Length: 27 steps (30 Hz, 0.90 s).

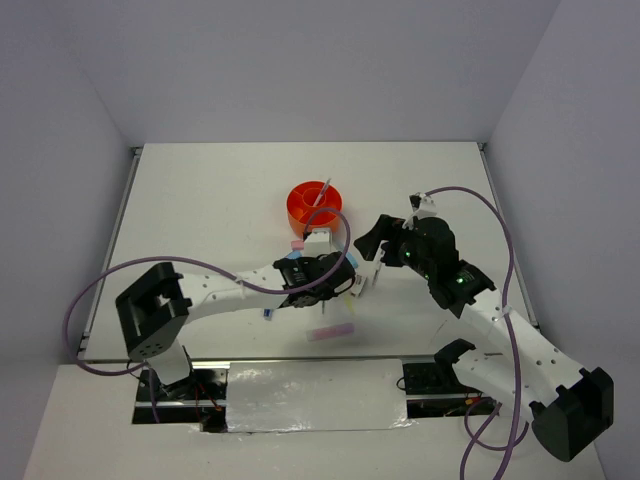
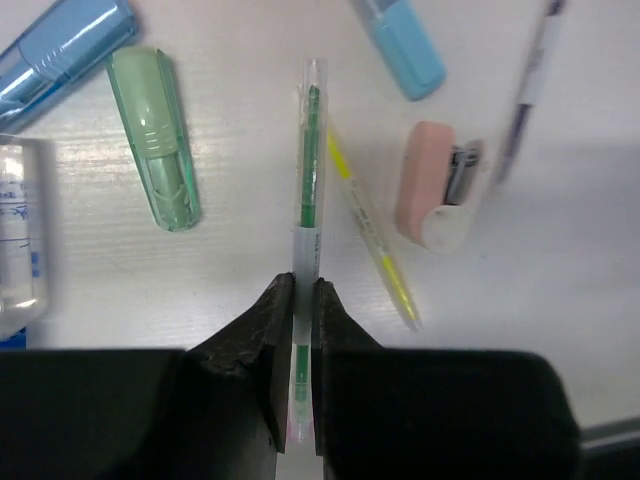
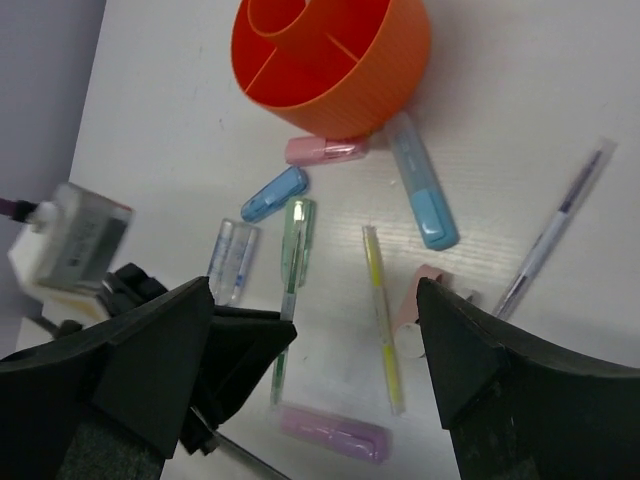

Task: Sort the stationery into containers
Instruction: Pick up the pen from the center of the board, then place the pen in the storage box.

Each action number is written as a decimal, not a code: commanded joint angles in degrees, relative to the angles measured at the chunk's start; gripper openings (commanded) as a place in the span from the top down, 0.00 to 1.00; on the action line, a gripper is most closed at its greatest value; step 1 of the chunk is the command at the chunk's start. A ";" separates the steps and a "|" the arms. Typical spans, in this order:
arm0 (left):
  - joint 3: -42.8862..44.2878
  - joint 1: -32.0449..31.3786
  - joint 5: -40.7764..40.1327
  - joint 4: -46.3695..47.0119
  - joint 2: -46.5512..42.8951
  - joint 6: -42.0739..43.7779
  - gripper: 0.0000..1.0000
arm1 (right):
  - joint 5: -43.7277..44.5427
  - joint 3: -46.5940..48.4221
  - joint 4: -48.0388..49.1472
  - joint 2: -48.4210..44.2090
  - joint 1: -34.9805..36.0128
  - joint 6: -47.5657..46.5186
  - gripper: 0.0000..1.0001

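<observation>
My left gripper (image 2: 303,285) is shut on a thin clear pen with a green core (image 2: 310,180), low over the table; its fingers also show in the right wrist view (image 3: 240,340). Round it lie a green highlighter (image 2: 155,140), two blue highlighters (image 2: 55,45) (image 2: 405,45), a thin yellow pen (image 2: 370,225), a pink eraser case (image 2: 430,190) and a white-blue tube (image 2: 15,230). The orange organizer (image 1: 316,205) stands just beyond and holds one thin pen. My right gripper (image 3: 315,290) is wide open and empty above the pile, beside the left gripper (image 1: 340,278).
A pink highlighter (image 3: 325,150) lies against the organizer's wall (image 3: 380,80). A purple-pink highlighter (image 1: 331,332) lies nearer the arms. A thin dark pen (image 3: 555,235) lies to the right of the pile. The two grippers are close together.
</observation>
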 commanded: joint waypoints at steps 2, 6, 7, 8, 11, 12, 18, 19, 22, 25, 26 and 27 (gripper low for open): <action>-7.96 -0.32 -0.95 15.23 -9.88 10.60 1.00 | 0.46 -0.31 9.25 2.40 4.42 4.34 0.11; -16.23 -0.32 1.34 26.07 -18.49 14.39 1.00 | 0.99 0.83 10.93 5.65 7.23 5.04 0.12; -18.25 -0.41 1.60 28.88 -19.92 15.36 1.00 | 0.65 1.10 11.62 6.87 8.28 5.57 0.12; -18.27 -0.32 1.78 28.90 -21.15 15.37 1.00 | 0.38 1.10 12.24 7.50 8.81 5.83 0.12; -20.38 -0.41 2.75 31.62 -24.50 17.30 1.00 | 0.20 1.36 14.34 9.78 10.75 6.71 0.14; -20.82 -0.32 3.10 32.67 -25.37 18.00 1.00 | 0.29 1.45 15.57 10.40 12.06 7.06 0.14; -24.07 -0.32 6.61 36.98 -26.87 18.79 1.00 | 1.69 1.63 18.83 15.06 14.27 8.73 0.24; -25.29 -0.41 7.49 38.90 -27.14 18.62 1.00 | 2.65 1.89 18.75 15.76 14.44 9.17 0.26; -26.18 -0.41 7.76 39.80 -28.10 18.45 1.00 | 1.96 1.63 20.85 16.64 14.79 9.35 0.50; -26.62 -0.41 7.41 40.07 -28.63 18.80 0.97 | 1.78 2.33 20.86 17.43 15.41 9.09 0.81; -26.54 -0.41 7.23 39.89 -28.89 19.23 0.95 | 1.96 2.50 20.95 17.35 15.50 8.83 0.82; -26.36 -0.41 6.80 39.63 -28.90 19.41 0.86 | 2.22 2.42 21.29 17.00 15.67 8.74 0.88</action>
